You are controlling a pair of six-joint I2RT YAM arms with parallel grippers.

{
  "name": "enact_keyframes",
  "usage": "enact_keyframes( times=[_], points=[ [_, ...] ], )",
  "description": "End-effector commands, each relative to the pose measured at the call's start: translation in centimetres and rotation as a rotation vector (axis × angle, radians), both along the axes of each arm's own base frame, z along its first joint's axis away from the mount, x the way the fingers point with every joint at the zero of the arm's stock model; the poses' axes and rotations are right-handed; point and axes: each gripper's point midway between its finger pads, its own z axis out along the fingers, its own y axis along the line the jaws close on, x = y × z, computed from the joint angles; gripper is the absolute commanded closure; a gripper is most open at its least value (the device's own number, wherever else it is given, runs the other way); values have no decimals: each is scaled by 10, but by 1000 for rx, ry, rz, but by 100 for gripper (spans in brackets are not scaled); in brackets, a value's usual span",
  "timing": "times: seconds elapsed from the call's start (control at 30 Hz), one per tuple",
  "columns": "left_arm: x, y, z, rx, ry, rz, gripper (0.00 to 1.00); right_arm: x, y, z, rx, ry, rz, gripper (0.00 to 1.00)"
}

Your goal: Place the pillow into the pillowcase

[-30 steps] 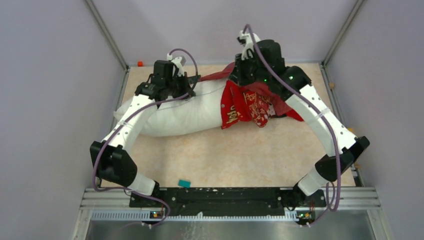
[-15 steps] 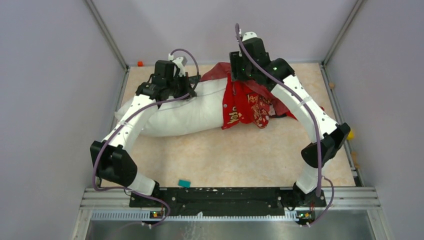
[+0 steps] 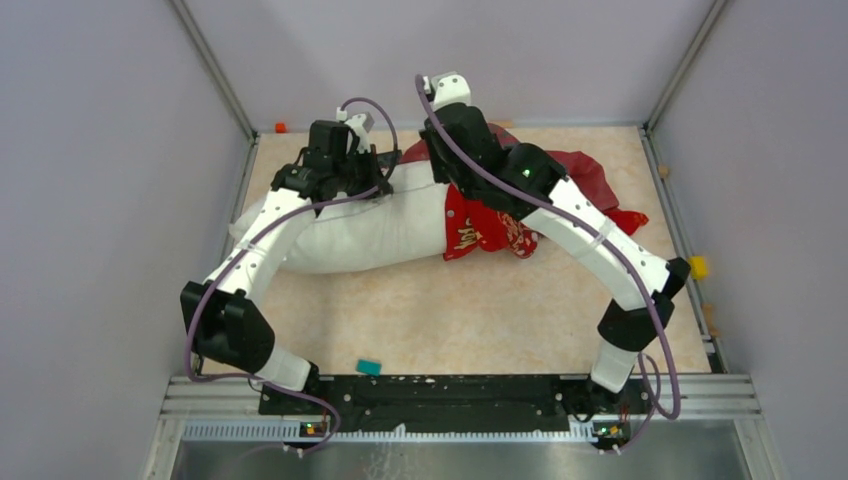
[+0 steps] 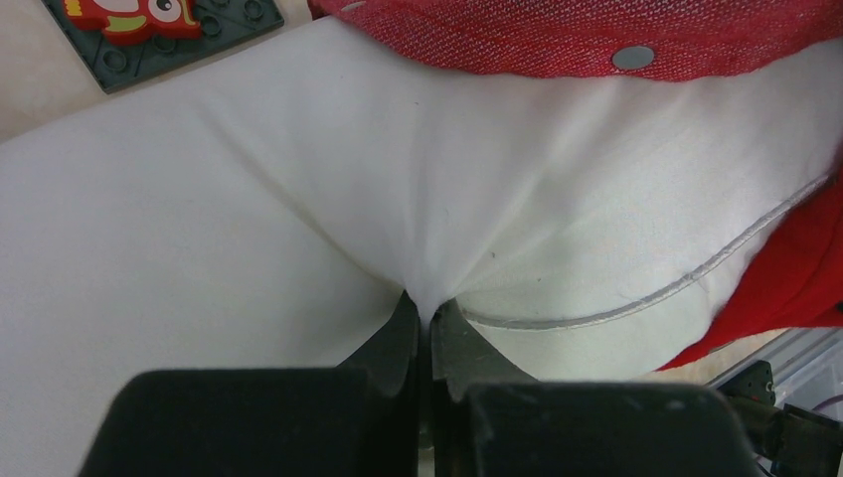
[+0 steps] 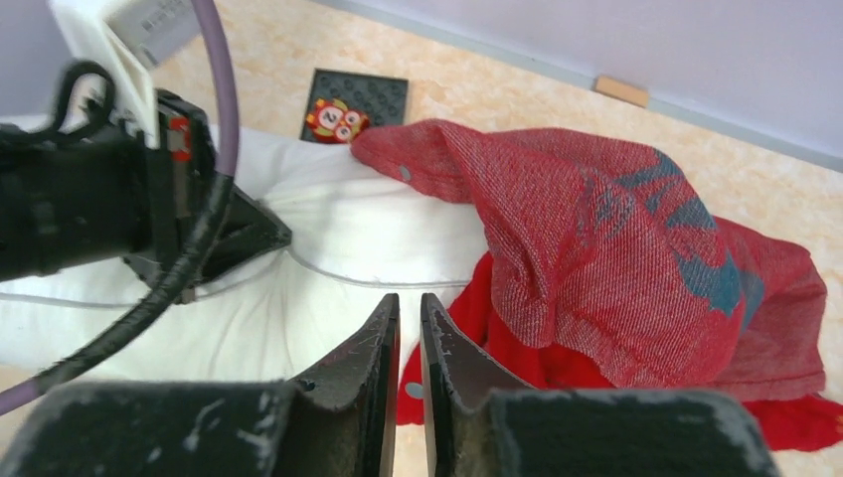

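Observation:
The white pillow [image 3: 350,230] lies across the back of the table, its right end inside the red pillowcase [image 3: 490,225]. My left gripper [image 3: 385,168] is shut on a pinch of pillow fabric [image 4: 249,199] near the piped seam, its fingertips [image 4: 427,310] tight together. A red pillowcase flap [image 4: 557,35] with a snap lies over the pillow's far edge. My right gripper [image 3: 447,150] hovers above the pillow [image 5: 348,238] beside the pillowcase opening [image 5: 596,229]. Its tips [image 5: 410,298] are a narrow slit apart with nothing between them. The left gripper [image 5: 263,234] shows to its left.
A grey studded baseplate with a red toy [image 5: 358,99] sits behind the pillow. A small teal block [image 3: 369,367] lies near the front rail. An orange bit [image 3: 281,127] sits at the back left, a yellow one [image 3: 698,267] at the right edge. Walls enclose three sides.
My right arm let go of the pillowcase and swung left over the pillow; its jaws parted only by a slit. The red fabric slumped out to the right. The left arm stayed put.

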Motion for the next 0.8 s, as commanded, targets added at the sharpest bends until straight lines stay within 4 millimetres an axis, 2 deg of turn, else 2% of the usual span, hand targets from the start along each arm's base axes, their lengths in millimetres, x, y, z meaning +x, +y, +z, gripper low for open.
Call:
enact_keyframes(
  times=[0.0,0.1,0.23,0.33,0.57,0.7,0.77],
  points=[
    [9,-2,6,5,-27,-1,100,8,-2,-32,-94,39,-52,86],
    [9,-3,5,4,-25,-2,100,19,-9,-41,-140,36,-90,77],
    [9,-3,6,2,-27,-1,100,41,-23,-58,-155,80,-124,73],
    [8,-2,6,7,-27,1,100,53,-41,-66,-191,87,-188,71],
    [8,-2,1,8,-23,-2,100,57,-61,-68,-209,62,-250,61],
    [9,-4,-1,1,-18,-4,100,63,-65,-82,-214,97,-240,56],
    [9,-4,-1,1,-17,-4,100,67,-65,-89,-206,119,-225,58]
  ],
)
